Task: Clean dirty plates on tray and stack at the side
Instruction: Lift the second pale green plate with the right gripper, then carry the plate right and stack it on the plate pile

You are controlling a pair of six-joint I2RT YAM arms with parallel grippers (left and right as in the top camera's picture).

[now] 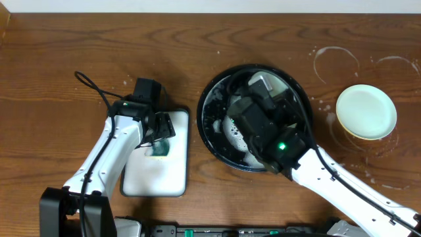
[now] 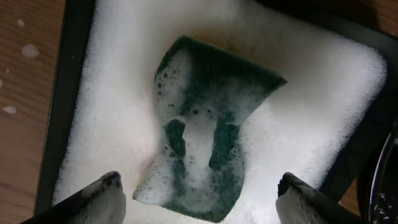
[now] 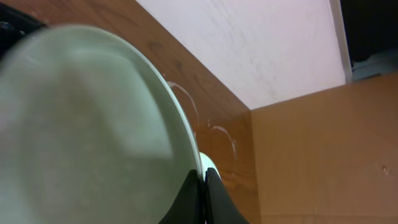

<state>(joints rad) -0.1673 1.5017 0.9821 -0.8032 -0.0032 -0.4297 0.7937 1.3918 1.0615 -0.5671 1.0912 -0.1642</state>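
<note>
Mint-green plate (image 3: 81, 124) steeply tilted, rim tight in right claw (image 3: 203, 182); left claw (image 2: 200, 188) spread.

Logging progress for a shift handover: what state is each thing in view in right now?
white tray: foam-covered.
sponge: sudsy, lying in the foam.
left tool: open, straddling the sponge.
black tray: flecked with suds.
mint plate: gripped by its rim.
right tool: shut on the mint plate.
stacked plates: mint on yellow, beside the black tray.

Left hand (image 2: 200, 186) spread wide (fingers down), right hand (image 3: 200, 186) pinched tight
</note>
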